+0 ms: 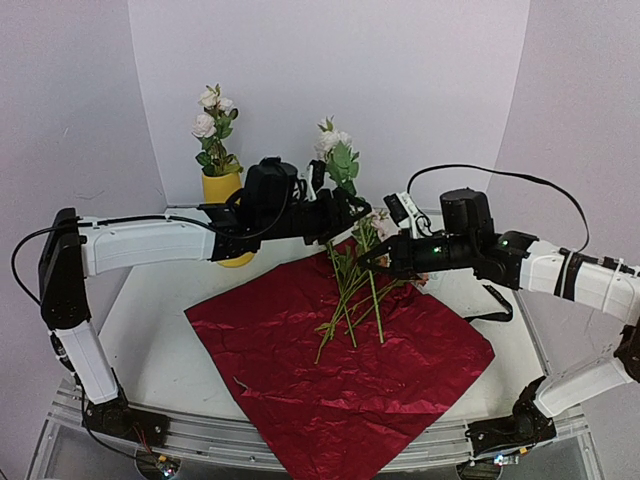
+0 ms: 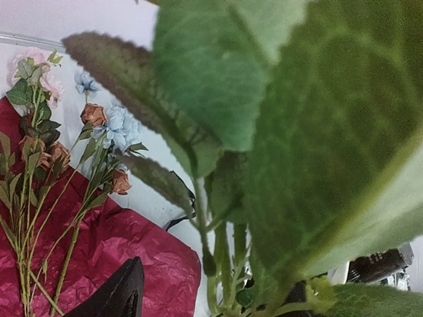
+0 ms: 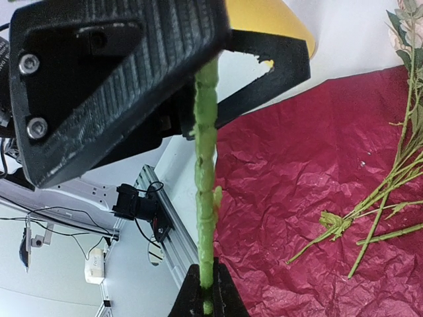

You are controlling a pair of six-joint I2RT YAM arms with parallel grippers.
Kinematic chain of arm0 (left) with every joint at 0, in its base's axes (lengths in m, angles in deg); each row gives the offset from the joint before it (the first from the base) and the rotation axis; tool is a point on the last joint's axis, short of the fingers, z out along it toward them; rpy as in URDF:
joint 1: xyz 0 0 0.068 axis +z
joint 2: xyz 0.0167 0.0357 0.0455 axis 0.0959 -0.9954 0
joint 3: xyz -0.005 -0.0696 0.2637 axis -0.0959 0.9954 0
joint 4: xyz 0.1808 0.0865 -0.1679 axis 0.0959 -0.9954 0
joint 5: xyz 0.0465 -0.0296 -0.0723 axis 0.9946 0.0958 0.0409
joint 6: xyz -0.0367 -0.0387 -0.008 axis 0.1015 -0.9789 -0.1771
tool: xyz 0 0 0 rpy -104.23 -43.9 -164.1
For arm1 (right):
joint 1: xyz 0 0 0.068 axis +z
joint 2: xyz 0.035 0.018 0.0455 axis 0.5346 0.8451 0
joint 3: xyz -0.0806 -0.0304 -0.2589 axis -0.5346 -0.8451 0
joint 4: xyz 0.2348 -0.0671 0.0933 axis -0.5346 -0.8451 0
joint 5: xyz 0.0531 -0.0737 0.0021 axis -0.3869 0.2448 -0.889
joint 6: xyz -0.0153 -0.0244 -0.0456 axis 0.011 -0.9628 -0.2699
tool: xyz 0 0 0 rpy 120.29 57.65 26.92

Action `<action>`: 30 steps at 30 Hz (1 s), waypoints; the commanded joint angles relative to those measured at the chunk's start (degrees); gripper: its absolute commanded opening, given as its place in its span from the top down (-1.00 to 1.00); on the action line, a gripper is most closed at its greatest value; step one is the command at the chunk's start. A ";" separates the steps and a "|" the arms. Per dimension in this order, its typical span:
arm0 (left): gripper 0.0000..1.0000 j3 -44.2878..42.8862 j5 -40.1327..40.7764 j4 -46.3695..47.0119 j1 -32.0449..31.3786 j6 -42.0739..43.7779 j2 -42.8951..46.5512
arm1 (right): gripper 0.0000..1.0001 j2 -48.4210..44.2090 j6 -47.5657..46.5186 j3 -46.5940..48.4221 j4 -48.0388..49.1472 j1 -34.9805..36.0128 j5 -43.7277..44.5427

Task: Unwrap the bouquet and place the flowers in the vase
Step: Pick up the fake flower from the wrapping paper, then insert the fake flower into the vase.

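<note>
**A:** Since the right pincer (image 3: 205, 294) is clamped partway up the white-bloomed stem (image 3: 205, 165), how is that stem likely to handle?

**B:** Light and springy, one would judge. It is a thin, ribbed plastic stalk, top-heavy with leaves and bloom, so it may swing or twist when pinched only at one point. The petals look easy to crush. The bare stalk below the leaves is the sensible place to hold it.

**A:** And the left pincer (image 1: 352, 212)?

**B:** It reaches in from the left and straddles the same stalk higher up. In the right wrist view its ribbed pad lies right against the stalk. Whether it has actually closed on the stalk cannot be told. The left wrist view shows mostly blurred leaves close to the lens.

**A:** Where is everything, then?

**B:** The stem is held roughly upright in the air over the far middle of the surface (image 1: 160, 300), above the far corner of the spread wrapping paper (image 1: 340, 390). The yellow vase (image 1: 222, 188) stands by the far edge toward the left corner, beside the left arm, with white flowers (image 1: 210, 115) already in it. The loose flowers (image 1: 352, 295) lie on the paper just below the right pincer.
</note>
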State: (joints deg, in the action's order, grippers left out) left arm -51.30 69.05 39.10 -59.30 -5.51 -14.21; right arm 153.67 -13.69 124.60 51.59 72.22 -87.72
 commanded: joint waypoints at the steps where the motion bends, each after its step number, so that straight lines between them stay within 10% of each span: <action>1: -0.17 -4.64 0.50 2.80 0.10 0.65 -0.95 | 0.98 -3.01 -0.12 -1.14 3.06 0.29 -0.57; 11: 0.97 -5.37 1.28 3.10 0.11 1.65 -1.01 | 0.87 -6.28 -0.16 -4.14 3.37 0.29 1.87; 17: 1.00 -5.05 0.32 3.01 0.19 4.00 -0.31 | 0.60 -6.62 0.05 -4.88 3.91 0.30 3.23; 30: 1.00 -1.32 7.06 -2.94 1.23 17.84 9.60 | -0.63 -5.68 1.35 -4.35 3.76 0.31 9.38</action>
State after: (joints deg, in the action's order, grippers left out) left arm -53.39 70.20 37.71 -59.10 4.16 -13.62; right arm 148.48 -12.26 119.67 53.67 72.22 -81.00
